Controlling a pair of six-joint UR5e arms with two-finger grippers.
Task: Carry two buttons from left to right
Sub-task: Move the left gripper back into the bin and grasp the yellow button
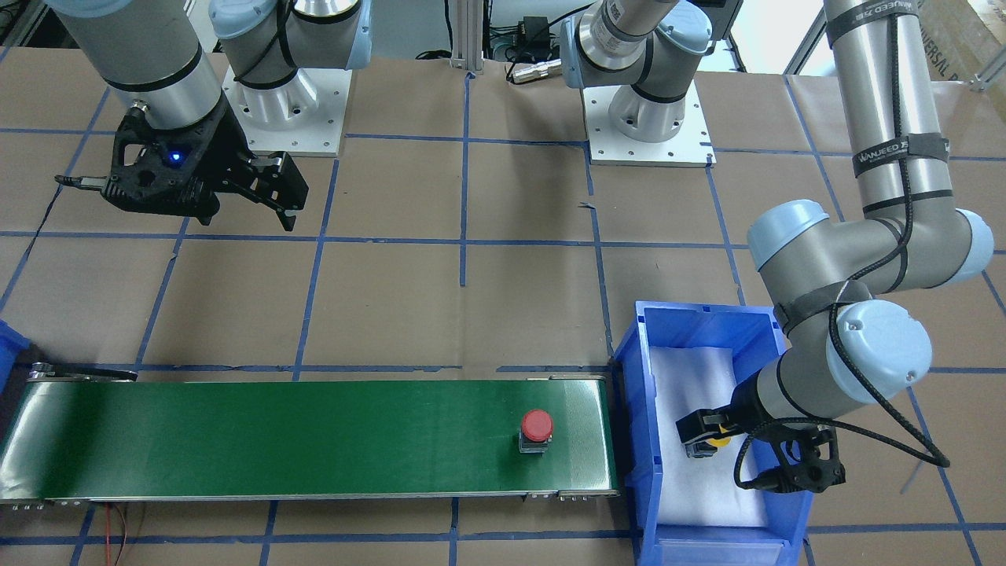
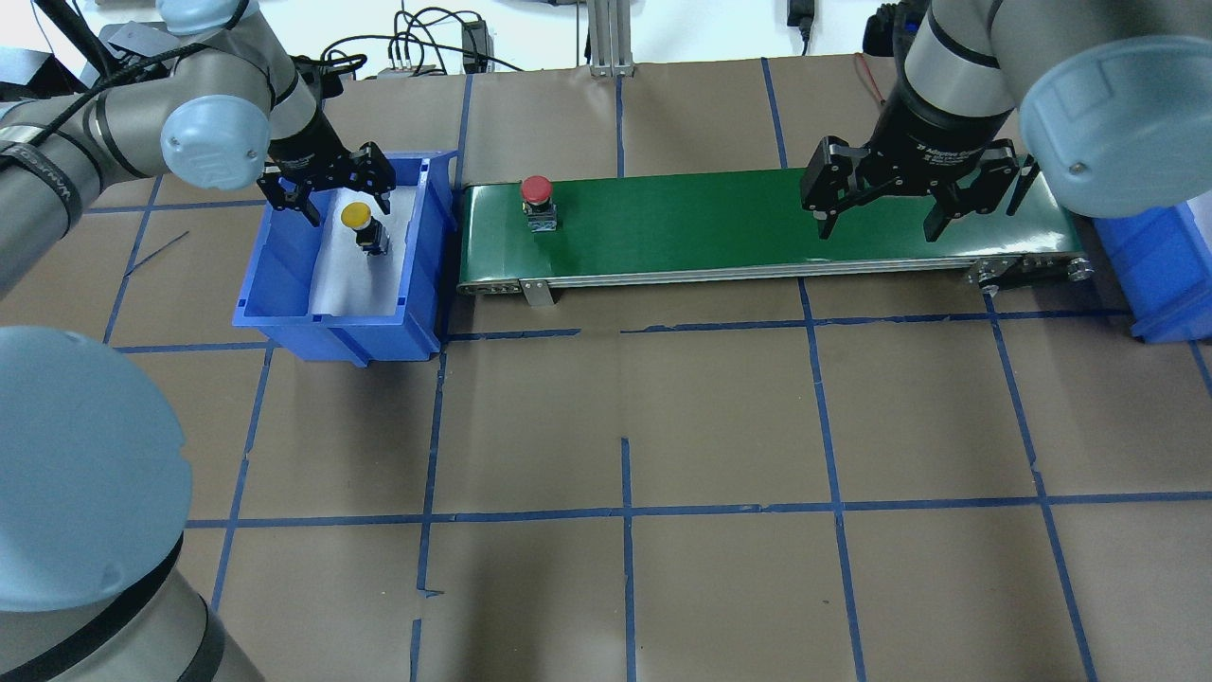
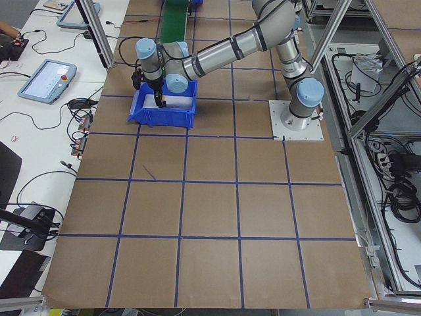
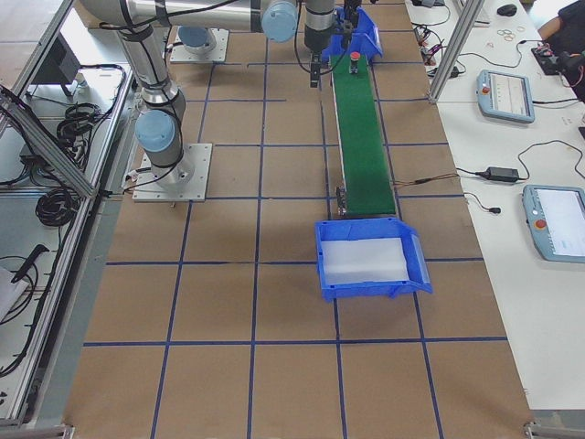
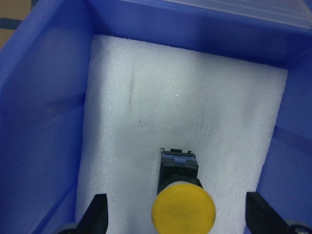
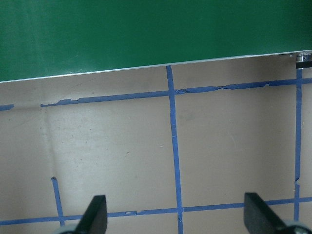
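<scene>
The yellow-capped button [image 2: 356, 216] lies tilted on white foam inside the blue bin [image 2: 431, 237] at the left end of the belt. It also shows in the front view [image 1: 718, 441] and in the left wrist view [image 5: 183, 210]. My left gripper [image 2: 331, 194] is open, low in the bin, with a finger on either side of the button and not touching it. The red mushroom button [image 2: 537, 192] stands upright on the green conveyor belt [image 2: 720, 223] near its left end, and shows in the front view [image 1: 537, 427]. My right gripper [image 2: 879, 223] is open and empty, above the table on the robot's side of the belt [image 1: 279, 196].
A second blue bin [image 2: 1165, 265] with white foam stands at the belt's right end and shows in the right side view [image 4: 366, 274]. The table is brown paper with a blue tape grid. The two arm bases [image 1: 648, 118] are bolted at the back.
</scene>
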